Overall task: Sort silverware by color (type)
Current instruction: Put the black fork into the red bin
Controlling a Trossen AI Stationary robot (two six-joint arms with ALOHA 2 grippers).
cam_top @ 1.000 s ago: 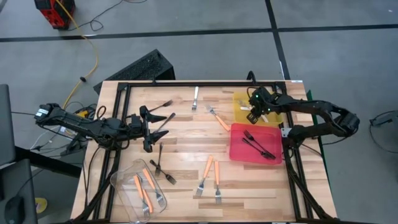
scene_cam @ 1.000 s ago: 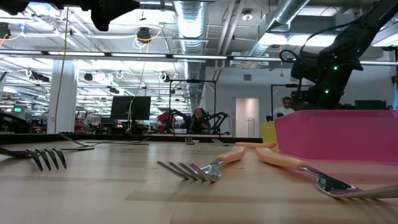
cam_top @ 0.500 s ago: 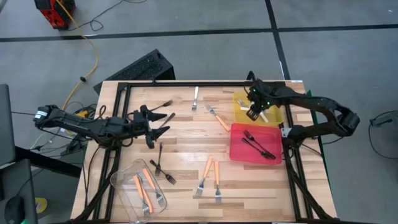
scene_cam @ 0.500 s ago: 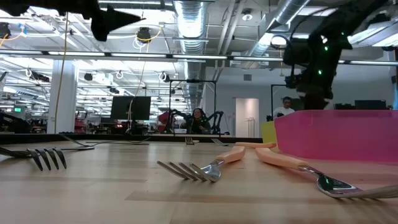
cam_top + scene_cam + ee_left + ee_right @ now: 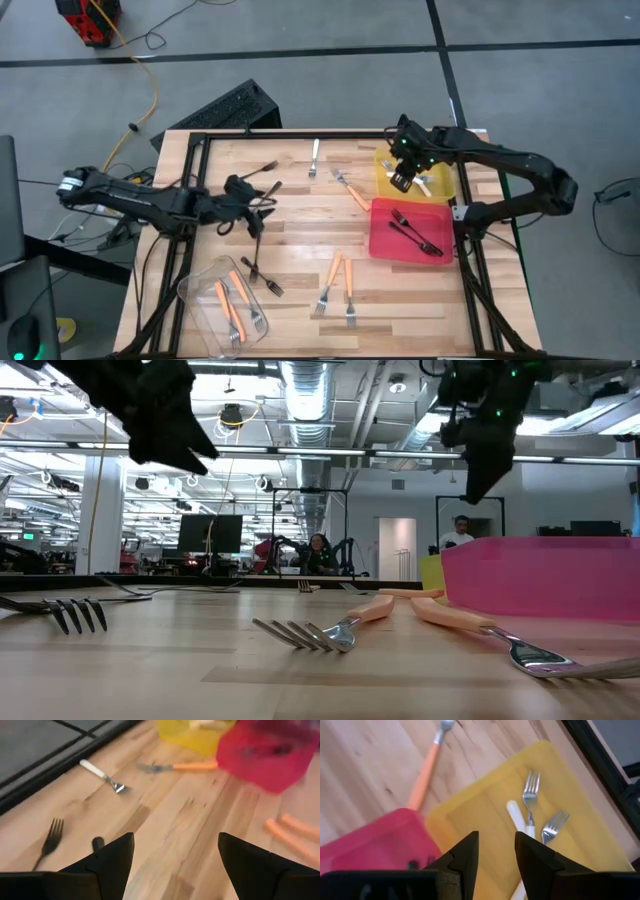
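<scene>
Silverware is scattered over the wooden table: black forks, a white-handled fork, and orange-handled forks. White-handled forks lie in the yellow tray, black ones in the red tray, and orange ones in the clear tub. My right gripper hangs open above the yellow tray's left part, holding nothing. My left gripper stands open above the table's left middle, slanting down over the black forks.
The red tray sits right in front of the yellow one at the table's right side. A black metal frame runs along the table's edges. The clear tub stands at the near left corner. Bare wood lies in the table's middle.
My right gripper has risen well clear of the yellow tray and drifted a little toward the table's left, staying open. My left gripper has tipped from about level to slanting down and shifted slightly toward the right, still wide open. No fork has moved.
</scene>
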